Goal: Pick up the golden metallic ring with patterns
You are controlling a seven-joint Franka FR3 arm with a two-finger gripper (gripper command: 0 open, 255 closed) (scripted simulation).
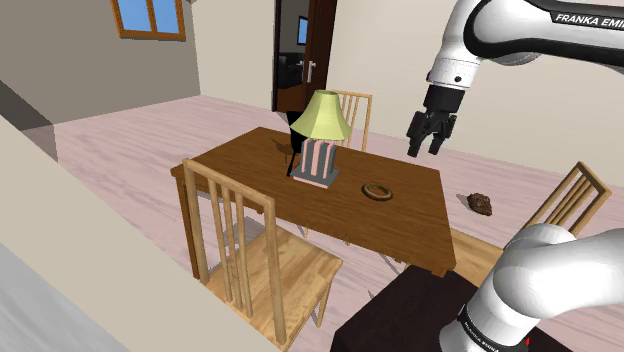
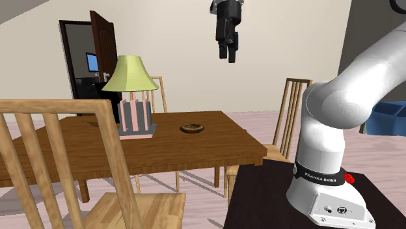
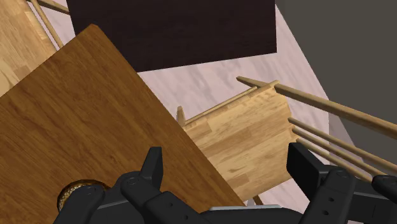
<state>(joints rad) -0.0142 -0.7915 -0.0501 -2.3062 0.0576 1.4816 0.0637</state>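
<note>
Two black fingers (image 3: 153,167) of the all-black claw (image 3: 227,164) stand wide apart with nothing between them, so the claw is open and empty, and it hangs high over the edge of the brown wooden tabletop (image 3: 83,121). Lower and a little further lies the small golden ring with a patterned band (image 1: 377,191), flat on the tabletop, partly hidden behind the body of the claw in the wrist view. I judge the ring to be stiff and light, and its metallic surface may be slippery. Because it is so low, the fingers must come down almost to the wood. A good hold would be across the band, one finger in the hole and one outside, or over the whole outer rim. Beyond the ring, near but apart from it, stands the lamp with a yellow-green shade and a pink-striped base (image 1: 322,140), which the claw should not touch.
</note>
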